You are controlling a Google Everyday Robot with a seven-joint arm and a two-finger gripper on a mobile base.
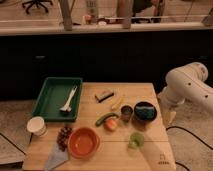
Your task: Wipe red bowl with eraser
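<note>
The red bowl (83,142) sits near the front edge of the wooden table (150,155), left of centre, and looks empty. The eraser (104,95), a small tan block with a dark underside, lies at the back of the table, right of the green tray. My white arm (187,85) reaches in from the right. The gripper (170,117) hangs just off the table's right edge, beside the dark bowl, far from both the eraser and the red bowl.
A green tray (47,102) holds a white utensil (69,100). Also here are a dark bowl with a blue pad (145,111), a dark cup (126,112), a banana (117,101), a cucumber (104,119), an orange fruit (111,125), a green cup (135,139), grapes (63,136), a paper cup (36,125) and a grey cloth (56,158).
</note>
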